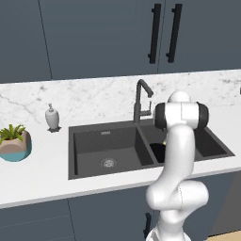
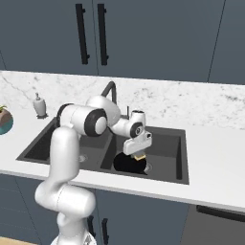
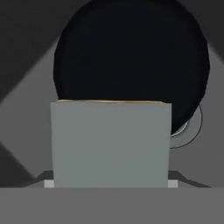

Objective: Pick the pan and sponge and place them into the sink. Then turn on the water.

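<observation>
One thing sits between my fingers right now: the sponge (image 3: 109,144), a flat block whose grey-blue face takes up the lower middle of the hand view, with a thin yellow edge along its top. The gripper (image 2: 139,155) hangs down into the right basin of the sink (image 2: 179,158), and its jaws stand wide apart, pressed against the two sides of the block, so I read this as a hold on a broad object, not an empty open hand. In the right base view I can make out the yellow of the sponge just under the hand. The pan (image 3: 131,61) already lies on the floor of that same basin, directly below the sponge, its dark round body beside the steel drain (image 3: 192,129), which peeks out at its edge. So what matters is a straight vertical line: sponge above, pan beneath, both inside the basin walls. I judge that letting go here would drop the sponge onto or into the pan, which still counts as in the sink. The faucet (image 1: 141,96) stands behind the divider, near the hand, with no water running yet.
</observation>
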Available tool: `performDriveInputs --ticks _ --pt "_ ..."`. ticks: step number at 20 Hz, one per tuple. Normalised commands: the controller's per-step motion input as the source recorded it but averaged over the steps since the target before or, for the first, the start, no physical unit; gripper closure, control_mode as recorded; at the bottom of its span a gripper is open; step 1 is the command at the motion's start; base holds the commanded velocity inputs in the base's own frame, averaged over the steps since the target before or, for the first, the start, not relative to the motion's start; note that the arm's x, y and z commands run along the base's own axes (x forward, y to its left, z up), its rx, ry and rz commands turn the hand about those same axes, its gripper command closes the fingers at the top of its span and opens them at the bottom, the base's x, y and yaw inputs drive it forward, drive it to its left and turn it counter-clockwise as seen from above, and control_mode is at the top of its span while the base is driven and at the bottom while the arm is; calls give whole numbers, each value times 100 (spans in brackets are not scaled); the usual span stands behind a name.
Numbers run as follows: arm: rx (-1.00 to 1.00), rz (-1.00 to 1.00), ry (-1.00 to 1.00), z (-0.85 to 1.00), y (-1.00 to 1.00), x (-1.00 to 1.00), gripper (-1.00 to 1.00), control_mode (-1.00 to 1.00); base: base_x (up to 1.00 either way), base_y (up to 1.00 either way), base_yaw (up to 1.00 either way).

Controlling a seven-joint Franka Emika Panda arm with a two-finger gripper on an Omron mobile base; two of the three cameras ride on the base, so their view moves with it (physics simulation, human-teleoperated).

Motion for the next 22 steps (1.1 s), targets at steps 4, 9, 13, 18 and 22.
performDriveInputs --ticks 4,9,13,18,22 --pt "9 18 0 -39 0 9 100 -100 0 0 0" --pt "5 17 0 -22 0 13 100 -100 0 0 0" --pt "1 13 -1 -19 1 18 100 -100 0 0 0" --pt "0 8 0 -26 15 22 100 -100 0 0 0" --pt "0 6 0 -42 15 38 100 -100 0 0 0"
